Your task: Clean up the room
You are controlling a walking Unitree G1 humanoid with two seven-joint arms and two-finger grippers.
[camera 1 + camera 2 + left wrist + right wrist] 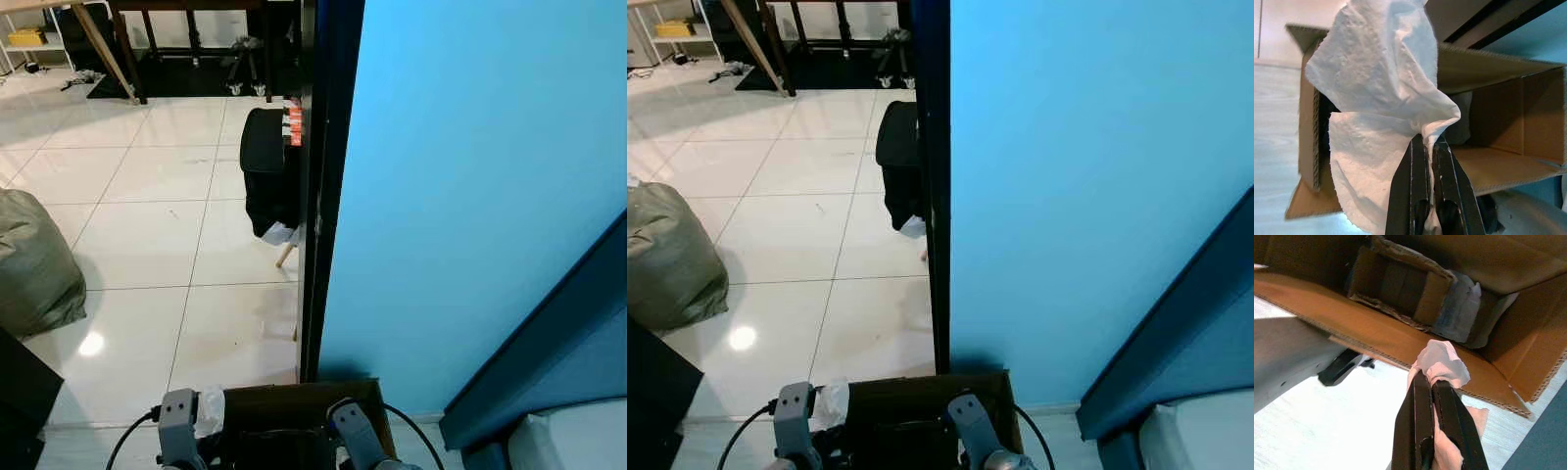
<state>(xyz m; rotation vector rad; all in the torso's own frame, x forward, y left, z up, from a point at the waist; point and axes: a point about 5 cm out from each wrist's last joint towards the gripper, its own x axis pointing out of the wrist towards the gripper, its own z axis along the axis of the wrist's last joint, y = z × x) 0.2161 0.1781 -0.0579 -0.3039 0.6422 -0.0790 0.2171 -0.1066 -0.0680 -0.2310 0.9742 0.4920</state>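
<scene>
Left gripper (1431,147) fingers clenched on white tissue (1381,98), right gripper (1432,387) on pink tissue (1442,363) — both poised over cardboard box (1498,161) at 6 o'clock for dropping.

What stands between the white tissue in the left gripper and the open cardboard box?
Nothing visible. The left gripper holds the crumpled white paper tissue just in front of the brown cardboard box, whose opening faces it; more paper already lies inside.
</scene>
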